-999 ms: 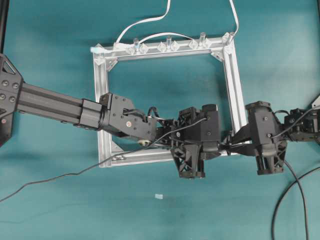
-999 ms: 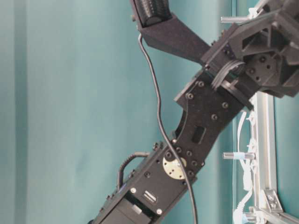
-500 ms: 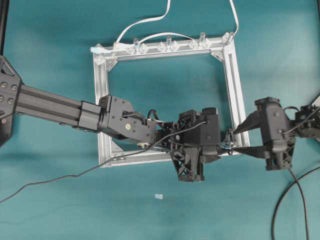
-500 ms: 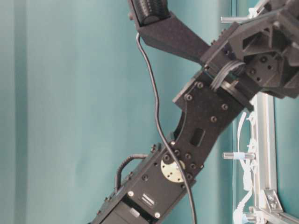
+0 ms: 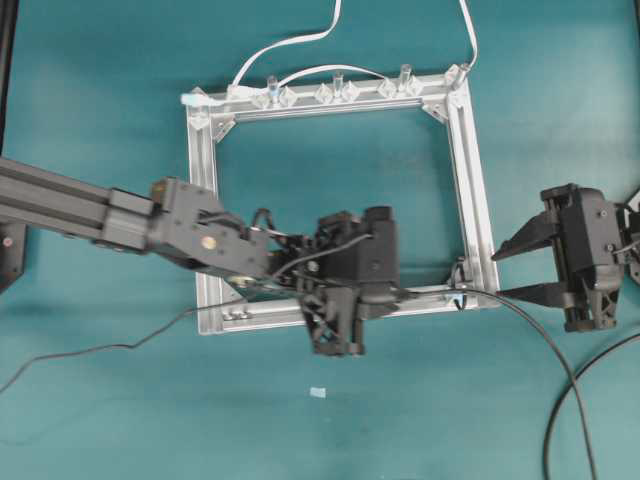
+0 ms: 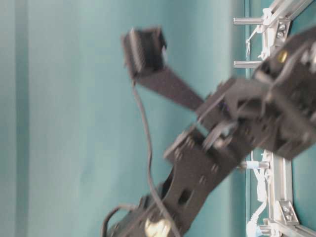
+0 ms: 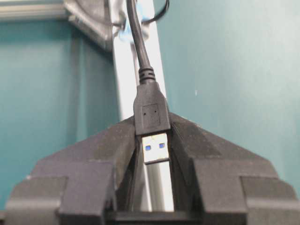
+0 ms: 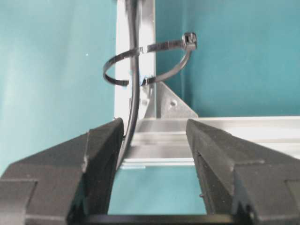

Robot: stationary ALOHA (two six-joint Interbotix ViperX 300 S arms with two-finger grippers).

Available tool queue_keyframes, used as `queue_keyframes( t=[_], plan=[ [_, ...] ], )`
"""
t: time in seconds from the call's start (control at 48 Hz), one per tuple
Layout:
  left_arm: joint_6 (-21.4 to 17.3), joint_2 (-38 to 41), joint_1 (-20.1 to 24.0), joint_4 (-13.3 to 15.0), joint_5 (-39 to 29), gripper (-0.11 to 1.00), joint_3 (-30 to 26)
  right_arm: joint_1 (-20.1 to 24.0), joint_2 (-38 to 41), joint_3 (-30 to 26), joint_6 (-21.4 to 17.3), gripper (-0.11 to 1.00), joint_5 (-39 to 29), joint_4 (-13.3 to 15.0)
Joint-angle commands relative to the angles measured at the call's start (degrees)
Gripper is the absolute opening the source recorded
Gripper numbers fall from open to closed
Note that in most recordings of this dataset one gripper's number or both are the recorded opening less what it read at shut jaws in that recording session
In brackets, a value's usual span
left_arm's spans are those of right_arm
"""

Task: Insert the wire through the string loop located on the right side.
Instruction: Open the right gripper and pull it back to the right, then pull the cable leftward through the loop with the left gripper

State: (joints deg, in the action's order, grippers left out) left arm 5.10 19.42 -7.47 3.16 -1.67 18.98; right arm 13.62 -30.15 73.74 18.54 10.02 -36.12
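Nearest you, your left gripper [image 7: 152,176] pinches the wire [image 7: 151,117] by its plug, silvery tip pointing at six o'clock in the wrist view. The cable runs toward twelve o'clock along the aluminium frame [image 7: 133,89]. In the right wrist view, your right gripper [image 8: 153,154] stands spread, holding nothing. Beyond it, the wire threads through the string loop [image 8: 180,58] at twelve o'clock.

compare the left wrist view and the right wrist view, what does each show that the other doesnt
Only the left wrist view shows the USB plug, silvery tip bared, clamped in the left gripper. Only the right wrist view shows the whole black loop on the frame with the wire running through it, and the right gripper open, holding nothing. Both share the aluminium frame and the wire.
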Motion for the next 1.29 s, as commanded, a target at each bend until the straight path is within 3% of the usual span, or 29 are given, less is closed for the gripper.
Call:
queue_keyframes(
  t=[0.0,0.291,0.999,1.27],
  plan=[
    [0.2,-4.7,0.1,-0.2,0.1,0.18,2.4,-0.1,-0.3,-0.3,0.1,0.65,0.2,0.1],
    [0.2,-11.1,0.1,-0.2,-4.0,0.18,9.5,-0.1,-0.3,0.2,0.1,0.64,0.1,0.1],
    [0.6,-23.0,-0.2,-0.1,-14.4,0.18,19.7,-0.1,-0.3,0.1,0.1,0.64,0.1,0.1],
    [3.0,-28.5,-2.3,-0.1,-20.0,0.18,24.2,-0.1,-0.3,0.1,0.1,0.64,0.1,0.1]
  ],
)
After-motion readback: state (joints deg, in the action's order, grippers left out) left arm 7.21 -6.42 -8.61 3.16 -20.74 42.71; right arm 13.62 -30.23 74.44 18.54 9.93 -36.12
